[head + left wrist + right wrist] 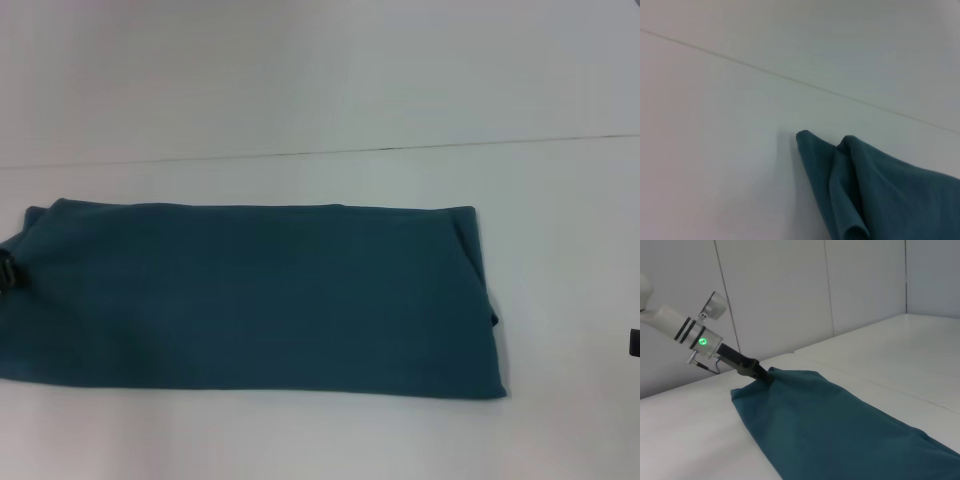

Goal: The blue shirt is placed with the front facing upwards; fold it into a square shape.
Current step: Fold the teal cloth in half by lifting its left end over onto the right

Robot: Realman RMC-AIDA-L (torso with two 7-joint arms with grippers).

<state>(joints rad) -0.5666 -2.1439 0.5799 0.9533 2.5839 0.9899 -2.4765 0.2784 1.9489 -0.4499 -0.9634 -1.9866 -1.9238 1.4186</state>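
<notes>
Teal blue shirt [250, 300] folded flat, left pincer [761, 376] at its end, gripping corner

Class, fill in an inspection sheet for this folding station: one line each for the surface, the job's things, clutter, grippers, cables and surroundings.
Surface: white table, with a thin seam running across it behind the shirt.
Job's things: blue shirt lies folded into a long flat band; no lettering shows on its upper face.
Clutter: nothing seen.
Grippers: left gripper is at the shirt's left end, shut on a raised corner of the cloth. Right gripper shows only as a dark sliver at the head view's right edge, clear of the shirt.
Cables: a thin wire runs under the left wrist.
Surroundings: pale panelled wall behind the table.
</notes>
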